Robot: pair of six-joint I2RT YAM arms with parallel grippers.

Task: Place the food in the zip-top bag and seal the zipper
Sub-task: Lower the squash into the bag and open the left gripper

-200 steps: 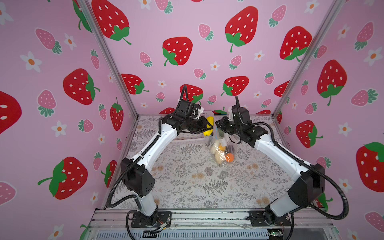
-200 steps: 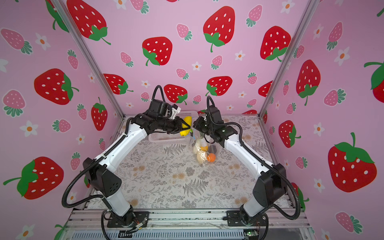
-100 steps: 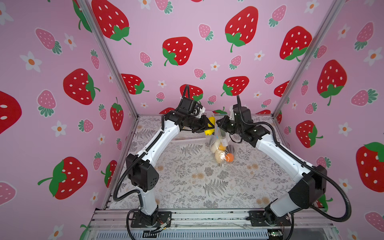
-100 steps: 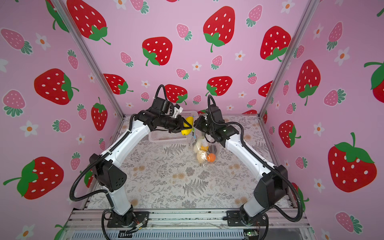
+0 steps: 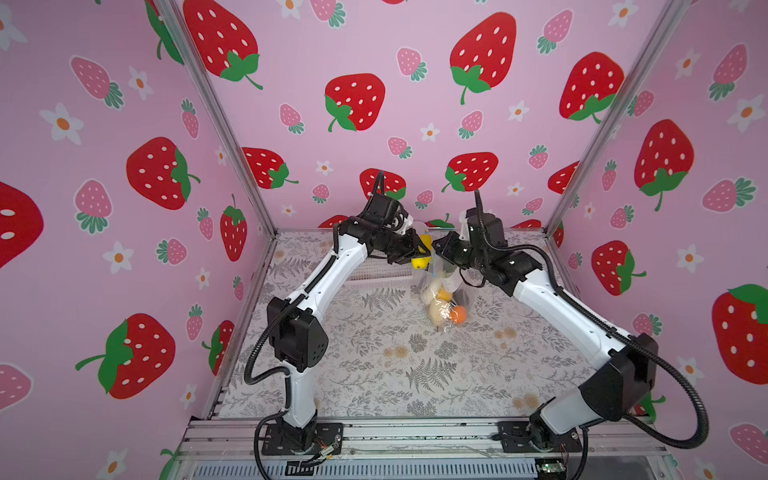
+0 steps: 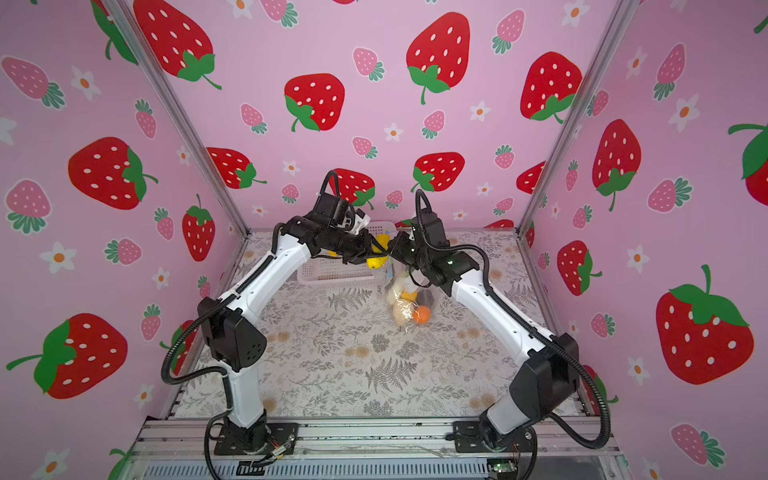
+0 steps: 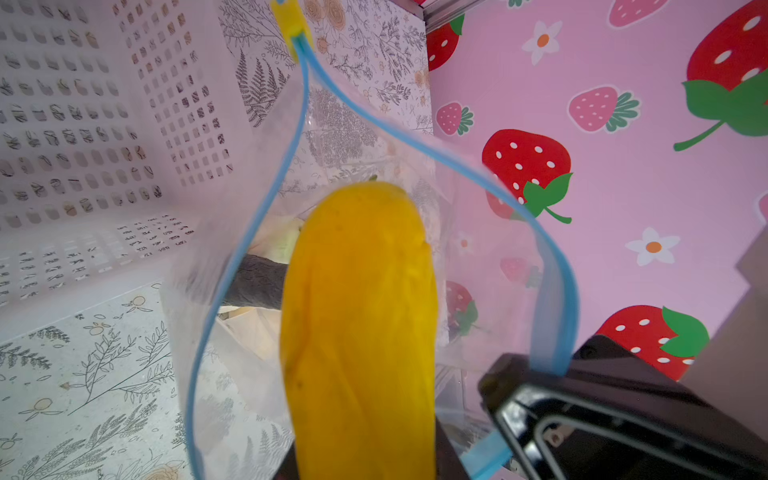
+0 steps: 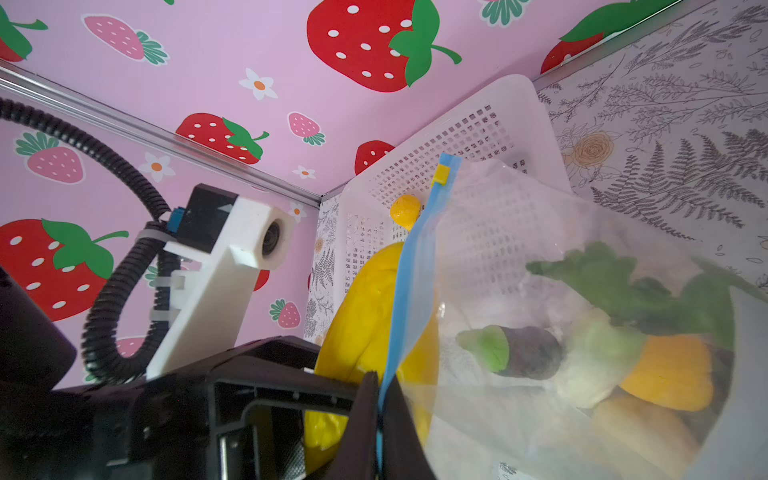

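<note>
Just in front of the white basket hangs the zip-top bag — right gripper pinched tight on its zipper. Left gripper clamps a yellow food piece at the mouth. The film looks limp and slippery — better to grip the stiffer strip.

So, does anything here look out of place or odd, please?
Nothing spilled or damaged. The zip-top bag hangs from the right gripper, pinched at its zipper, mouth open; the left gripper holds a yellow food piece. One small yellow piece seems left in the basket.
</note>
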